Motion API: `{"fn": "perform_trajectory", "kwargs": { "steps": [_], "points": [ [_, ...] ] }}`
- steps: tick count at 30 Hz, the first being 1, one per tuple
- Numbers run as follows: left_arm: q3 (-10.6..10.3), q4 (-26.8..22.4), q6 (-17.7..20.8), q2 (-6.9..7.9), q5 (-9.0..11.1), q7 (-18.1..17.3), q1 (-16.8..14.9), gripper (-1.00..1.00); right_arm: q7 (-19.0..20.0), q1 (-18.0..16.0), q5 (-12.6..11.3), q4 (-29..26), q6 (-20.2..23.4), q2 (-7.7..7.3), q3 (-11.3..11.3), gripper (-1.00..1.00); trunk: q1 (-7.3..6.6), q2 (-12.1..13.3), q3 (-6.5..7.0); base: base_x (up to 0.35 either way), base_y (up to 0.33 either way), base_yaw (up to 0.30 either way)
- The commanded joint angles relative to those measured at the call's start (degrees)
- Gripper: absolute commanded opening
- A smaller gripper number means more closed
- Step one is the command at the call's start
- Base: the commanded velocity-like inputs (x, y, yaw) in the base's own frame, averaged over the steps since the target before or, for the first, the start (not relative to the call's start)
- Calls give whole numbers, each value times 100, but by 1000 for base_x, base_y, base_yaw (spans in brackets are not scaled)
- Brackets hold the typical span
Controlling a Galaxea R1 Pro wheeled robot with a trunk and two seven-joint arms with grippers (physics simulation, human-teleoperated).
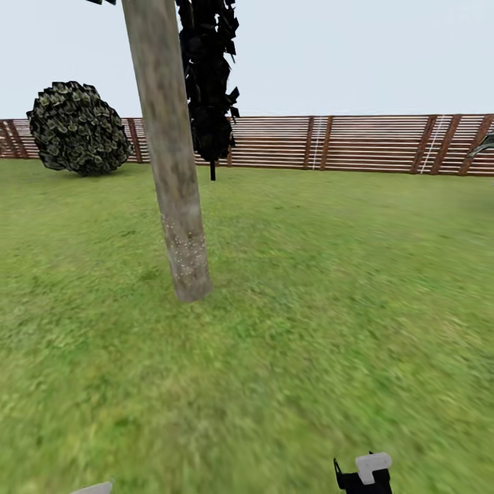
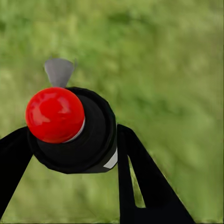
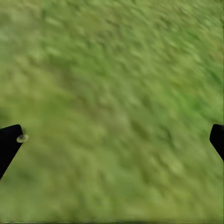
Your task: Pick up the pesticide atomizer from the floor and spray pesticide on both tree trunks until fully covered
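The pesticide atomizer (image 2: 70,126), a black body with a red round cap and a grey nozzle, sits between the black fingers of my left gripper (image 2: 74,135), which is shut on it above the grass. A tree trunk (image 1: 175,178), pale and thick, rises from the lawn a little left of centre in the head view; fine white specks dot its lower part. Its crown is out of frame. My right gripper (image 3: 114,140) is open over bare grass, with only its two fingertips (image 3: 9,142) at the picture's edges. Part of my right arm (image 1: 363,473) shows at the bottom edge.
A near-black conifer (image 1: 209,89) stands behind the trunk, and a round mottled bush (image 1: 79,127) grows at the far left. A brown slatted fence (image 1: 357,143) closes the lawn at the back. Open grass (image 1: 329,288) spreads to the right of the trunk.
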Motion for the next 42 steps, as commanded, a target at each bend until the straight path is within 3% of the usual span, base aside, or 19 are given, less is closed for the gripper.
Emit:
{"fn": "perform_trajectory", "kwargs": {
  "steps": [1,11,22,34,42],
  "points": [
    [0,-1,0,0,-1,1,-1,-100,0,0,0,0,0,1,0,100,0,0,-4,-231,-30,278],
    [0,0,0,-9,4,2,0,-100,-2,1,1,8,0,6,0,100,0,0,-48,-224,-3,277],
    [0,-8,0,-9,4,2,-1,-100,-1,1,1,9,0,7,0,100,0,0,-98,-16,0,276],
    [0,-9,0,-9,4,19,-1,-100,-3,1,1,9,-1,36,0,100,-264,481,69,0,0,276],
    [0,-1,8,-4,14,14,-1,-100,-3,1,1,9,0,37,0,100,-264,481,42,0,0,277]
  ]
}}
